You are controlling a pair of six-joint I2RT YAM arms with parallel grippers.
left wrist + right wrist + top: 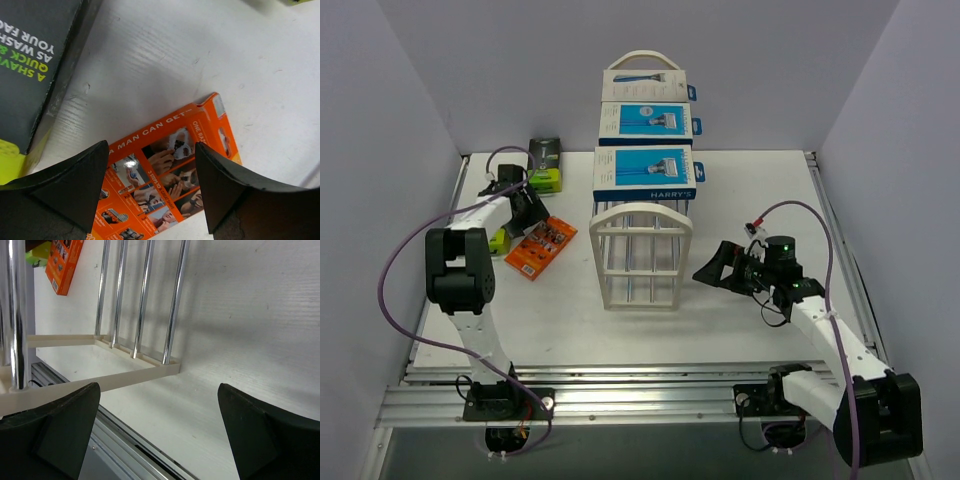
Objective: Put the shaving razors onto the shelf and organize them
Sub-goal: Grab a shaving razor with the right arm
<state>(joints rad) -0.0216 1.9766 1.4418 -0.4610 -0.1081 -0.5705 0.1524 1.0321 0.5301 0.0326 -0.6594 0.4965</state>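
Orange flat carton [172, 167] below wide left claw [151, 146], right claw [158, 387] wide beside barred shelf [150, 371]

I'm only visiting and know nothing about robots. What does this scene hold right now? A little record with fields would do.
centre: cream shelf on the table
shelved: three blue-and-white boxes, in a row on the top tier
not shelved: orange box and black-and-lime boxes, left of the shelf
left gripper: open, above the orange box, not gripping it
right gripper: open, empty, by the shelf's right side
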